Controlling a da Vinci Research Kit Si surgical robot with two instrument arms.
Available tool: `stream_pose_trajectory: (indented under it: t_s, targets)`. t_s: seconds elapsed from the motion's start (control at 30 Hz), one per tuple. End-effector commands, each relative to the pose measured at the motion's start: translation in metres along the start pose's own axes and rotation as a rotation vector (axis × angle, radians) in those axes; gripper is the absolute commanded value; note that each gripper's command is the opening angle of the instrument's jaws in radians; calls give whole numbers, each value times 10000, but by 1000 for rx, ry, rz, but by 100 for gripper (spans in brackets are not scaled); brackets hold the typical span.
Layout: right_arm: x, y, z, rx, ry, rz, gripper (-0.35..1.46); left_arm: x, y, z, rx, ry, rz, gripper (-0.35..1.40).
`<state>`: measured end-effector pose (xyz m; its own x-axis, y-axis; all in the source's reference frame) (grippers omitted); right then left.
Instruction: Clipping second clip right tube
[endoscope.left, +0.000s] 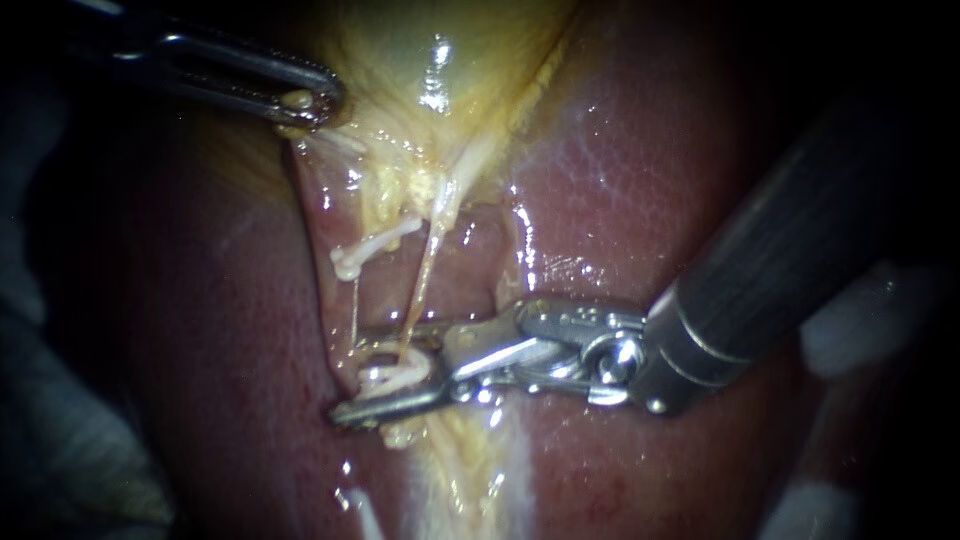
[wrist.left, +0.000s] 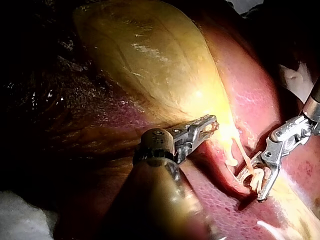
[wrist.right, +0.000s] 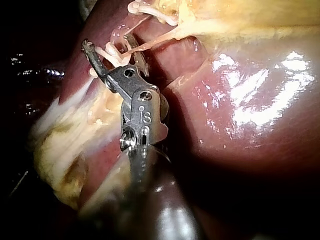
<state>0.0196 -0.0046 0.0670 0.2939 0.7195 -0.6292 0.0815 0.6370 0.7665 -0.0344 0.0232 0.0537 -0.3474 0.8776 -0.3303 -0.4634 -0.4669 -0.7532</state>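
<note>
A thin pale strand, the right tube (endoscope.left: 425, 270), runs down from the yellow gallbladder (endoscope.left: 420, 50) into my right instrument (endoscope.left: 352, 378). Its jaws stand apart on either side of the tube, and a white clip (endoscope.left: 395, 377) lies on the tube between them. The right wrist view shows the same: jaws of the right instrument (wrist.right: 107, 44) apart, the clip (wrist.right: 114, 56) in the gap. A second white clip (endoscope.left: 365, 250) sits higher up, to the left. My left instrument (endoscope.left: 310, 103) is shut on the gallbladder's edge, and the left wrist view shows that same hold of the left instrument (wrist.left: 212, 125).
Dark red liver (endoscope.left: 620, 170) surrounds the cleft on both sides. Yellow fatty tissue (endoscope.left: 460, 470) lies below the right instrument's jaws. A thinner strand (endoscope.left: 354, 305) hangs left of the right tube. White gauze (wrist.left: 20, 220) shows behind the right shaft.
</note>
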Motion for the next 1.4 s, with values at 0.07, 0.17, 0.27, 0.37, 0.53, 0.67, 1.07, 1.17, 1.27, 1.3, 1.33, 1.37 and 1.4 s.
stream_pose_trajectory:
  t_s: [0.07, 0.17, 0.27, 0.37, 0.53, 0.67, 1.07, 1.17, 1.27, 1.3, 1.33, 1.37, 1.4]
  targets:
    - [0, 0, -3, 1, 0, 0, 48, 0, 0, -1, -1, 0, 1, -35]
    - [0, 0, -11, 5, 0, 0, 48, -1, 0, -2, -1, 0, 1, -35]
    - [1, 3, -22, 9, -1, 2, 48, -1, 0, -2, -1, 0, 1, -35]
    - [3, 5, -33, 3, 3, 4, 48, -1, -1, -3, -2, -1, 1, -35]
    - [2, 8, -55, 0, 10, 6, 48, -2, -1, -4, -2, -1, 2, -35]
    - [2, 11, -70, -5, 1, 14, 47, -2, -1, -4, -2, -1, 2, -35]
    - [5, 13, -84, -9, -4, 48, 47, -3, -1, -5, -2, -1, 2, -35]
    - [5, 14, -84, -10, -4, 59, 47, -3, -1, -5, -2, -1, 2, -35]
    - [4, 14, -84, -10, -4, 65, 47, -3, -1, -5, -2, -1, 2, -35]
    - [4, 14, -84, -10, -4, 65, 47, -3, -1, -5, -2, -1, 2, -35]
    - [4, 15, -84, -10, -4, 71, 46, -3, -1, -5, -2, -1, 2, -35]
    - [4, 15, -85, -10, -4, 71, 46, -3, -1, -5, -2, -1, 2, -35]
    - [4, 16, -85, -10, -3, 77, 46, -3, -1, -5, -2, -1, 2, -35]
